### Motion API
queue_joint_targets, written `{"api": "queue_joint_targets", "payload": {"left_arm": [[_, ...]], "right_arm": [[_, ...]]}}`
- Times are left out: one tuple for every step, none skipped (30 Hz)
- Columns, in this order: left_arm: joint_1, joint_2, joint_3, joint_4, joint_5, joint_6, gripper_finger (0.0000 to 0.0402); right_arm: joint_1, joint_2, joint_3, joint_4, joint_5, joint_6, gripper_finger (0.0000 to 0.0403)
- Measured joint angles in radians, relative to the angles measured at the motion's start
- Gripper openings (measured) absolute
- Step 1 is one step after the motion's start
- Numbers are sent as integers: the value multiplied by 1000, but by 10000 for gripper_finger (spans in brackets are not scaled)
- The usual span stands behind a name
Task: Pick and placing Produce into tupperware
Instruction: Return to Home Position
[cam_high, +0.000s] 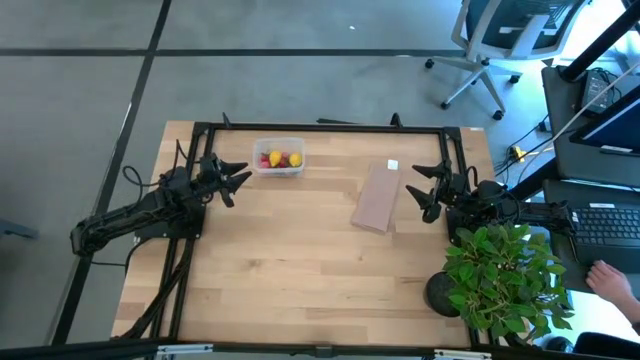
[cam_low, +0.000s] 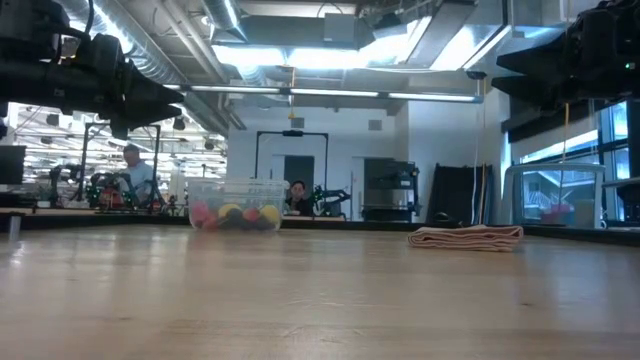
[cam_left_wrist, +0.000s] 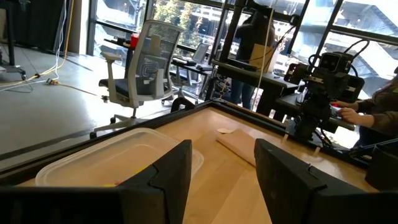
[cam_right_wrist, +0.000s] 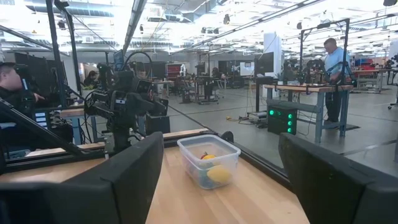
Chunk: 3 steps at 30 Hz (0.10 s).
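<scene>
Produce (cam_high: 278, 159), small red and yellow fruit pieces, is lying gathered inside the clear rectangular plastic tupperware (cam_high: 257, 150) at the far edge of the wooden table (cam_high: 300, 260), while the left gripper (cam_high: 240, 183) beside it and the right gripper (cam_high: 415, 192) opposite are hovering open and empty, seemingly with nothing loose to fetch.

Light wooden desk (cam_high: 300, 270), black frame rail (cam_high: 320, 127) along far edge. Folded tan cloth (cam_high: 376, 198) lying right of centre, small white label (cam_high: 393, 165) just beyond its far end. Leafy potted plant (cam_high: 505, 280) at near right corner, dark pot (cam_high: 441, 293). Office chair (cam_high: 490, 40) on grey floor past far right corner. Keyboard (cam_high: 610, 225) right of desk, person's hand (cam_high: 612, 283) near it. Low view: seated person (cam_low: 296, 196) in room behind; another person (cam_low: 133, 170) farther left. Right wrist view: person in light blue shirt (cam_right_wrist: 333, 62) standing at workbench.
</scene>
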Motion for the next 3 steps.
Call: {"api": "queue_joint_targets", "payload": {"left_arm": [[0, 0, 0, 0, 0, 0, 165], [0, 0, 0, 0, 0, 0, 165], [0, 0, 0, 0, 0, 0, 165]], "right_arm": [[0, 0, 0, 0, 0, 1, 318], [0, 0, 0, 0, 0, 1, 318], [0, 0, 0, 0, 0, 0, 318]]}}
